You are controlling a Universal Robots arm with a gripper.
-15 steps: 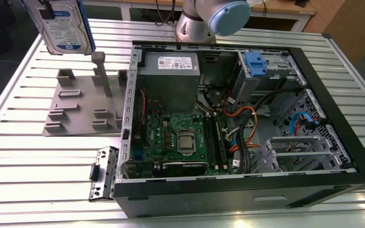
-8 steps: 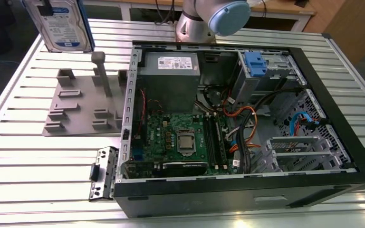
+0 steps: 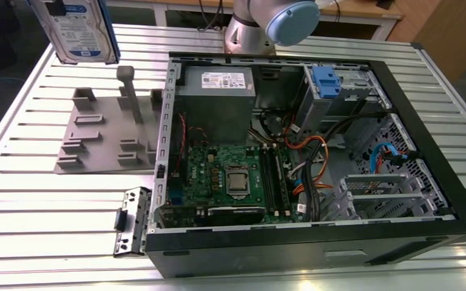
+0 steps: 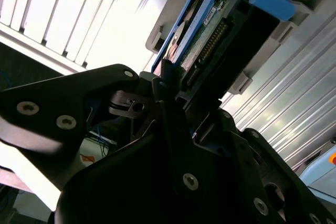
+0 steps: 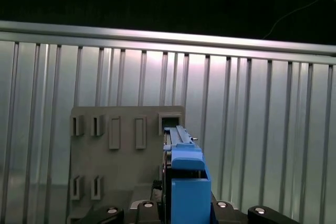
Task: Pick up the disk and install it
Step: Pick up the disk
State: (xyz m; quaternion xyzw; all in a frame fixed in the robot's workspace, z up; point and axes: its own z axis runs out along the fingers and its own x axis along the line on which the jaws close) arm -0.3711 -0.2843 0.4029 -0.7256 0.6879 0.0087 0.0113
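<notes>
The disk [image 3: 79, 30] hangs upright in the air at the exterior view's upper left, its white-and-blue label facing the camera and its blue carrier frame along the edge. It is above the slotted grey holder [image 3: 107, 130] and clear of it. My gripper [image 3: 55, 6] is shut on the disk's upper end. In the second wrist view the black fingers [image 4: 163, 85] clamp the disk [image 4: 220, 24] across its flat sides, with its connector end showing. In the first wrist view the disk [image 5: 186, 182] points down toward the grey holder [image 5: 121, 166].
The open computer case [image 3: 451, 200] lies at the exterior view's right, with a motherboard, cables and a drive cage with a blue tab [image 3: 326, 82] inside. The arm's base [image 3: 257, 24] stands behind it. A black bracket [image 3: 131, 221] lies by the case's front corner on the slatted table [image 3: 39, 212].
</notes>
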